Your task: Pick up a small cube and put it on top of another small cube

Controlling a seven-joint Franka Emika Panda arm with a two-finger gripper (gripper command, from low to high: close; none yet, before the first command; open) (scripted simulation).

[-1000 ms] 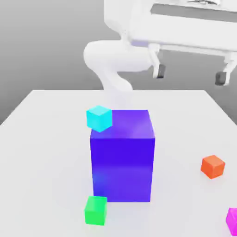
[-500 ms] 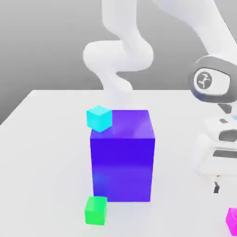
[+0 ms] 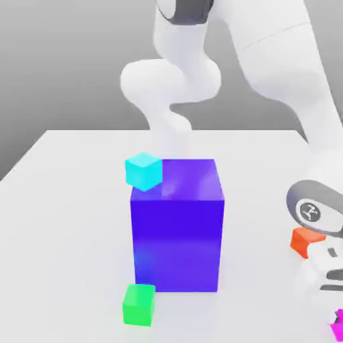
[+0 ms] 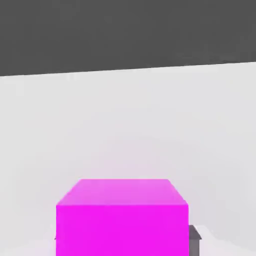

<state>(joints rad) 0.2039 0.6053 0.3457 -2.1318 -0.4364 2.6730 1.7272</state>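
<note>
in the exterior view, the arm has swung down from high in the frame a moment ago to the lower right, where its wrist and hand now crowd the corner. the hand sits low over the small magenta cube (image 3: 337, 325), of which a sliver shows at the bottom right edge of the frame. the orange cube (image 3: 303, 241) is half covered behind the wrist. the big blue-purple block (image 3: 177, 224) stands in the middle with a cyan cube (image 3: 143, 170) at its upper left corner, and a green cube (image 3: 139, 304) lies on the tabletop (image 3: 67, 221) just below the block. none of these has moved.

in the hand view, the magenta cube (image 4: 121, 217) takes up the lower middle of the frame, close to the camera, with a dark finger (image 4: 194, 239) pressed against its right side. the gripper (image 4: 122, 240) has just gone from wide apart to clamped on the cube, though the far finger is hidden, so the hold on that side is likely rather than seen. that would mean the grasp is made and lifting comes next.

the tabletop is plain pale white and matte; behind it the room is a flat grey backdrop.
</note>
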